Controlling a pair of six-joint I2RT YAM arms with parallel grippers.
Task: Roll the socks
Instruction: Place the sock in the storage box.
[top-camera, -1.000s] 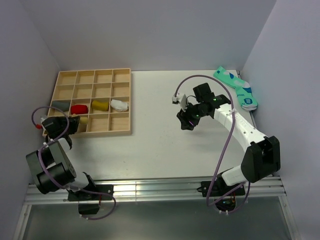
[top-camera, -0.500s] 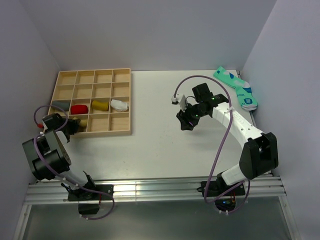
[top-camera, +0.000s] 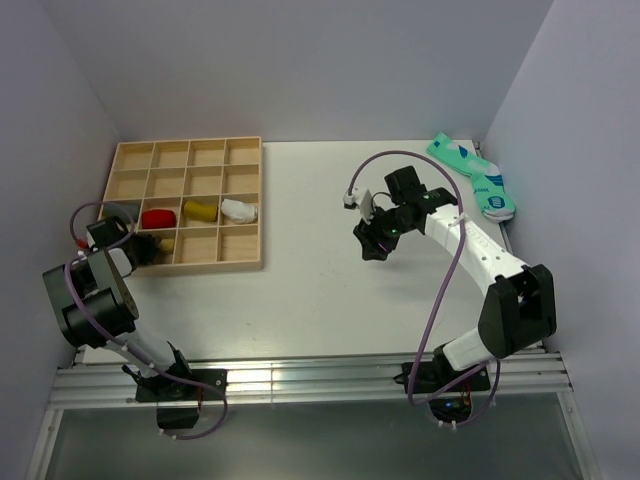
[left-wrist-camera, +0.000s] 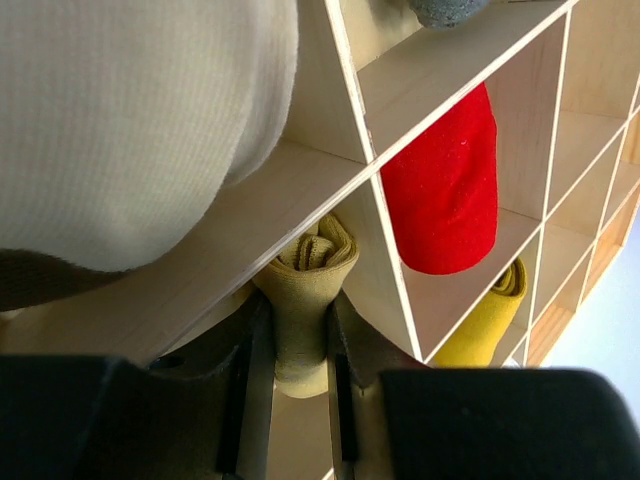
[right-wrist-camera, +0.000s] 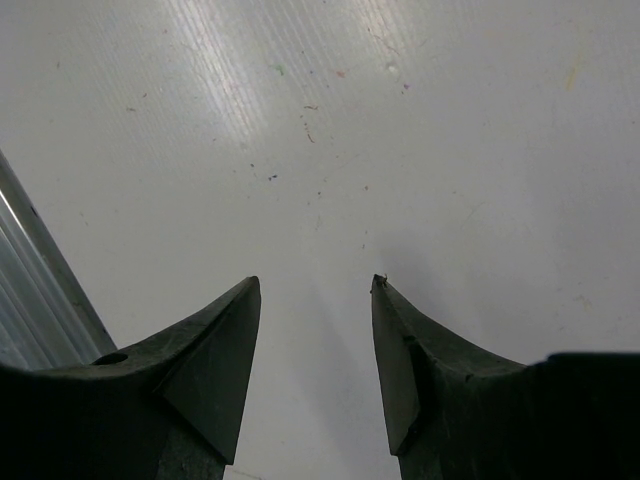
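Counting five rolled socks (top-camera: 158, 217) in the wooden tray (top-camera: 190, 152), we see our left gripper (left-wrist-camera: 293, 370) clamping a mustard roll (left-wrist-camera: 305, 265) there, right gripper (right-wrist-camera: 315, 285) open and empty, teal socks (top-camera: 470, 175) unrolled.

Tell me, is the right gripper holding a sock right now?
No, the right gripper stands open with only the bare table showing between its jaws.

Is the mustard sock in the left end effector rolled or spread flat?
Rolled: the mustard sock shows a spiral end and sits as a compact bundle pinched in the left end effector, against the wooden tray.
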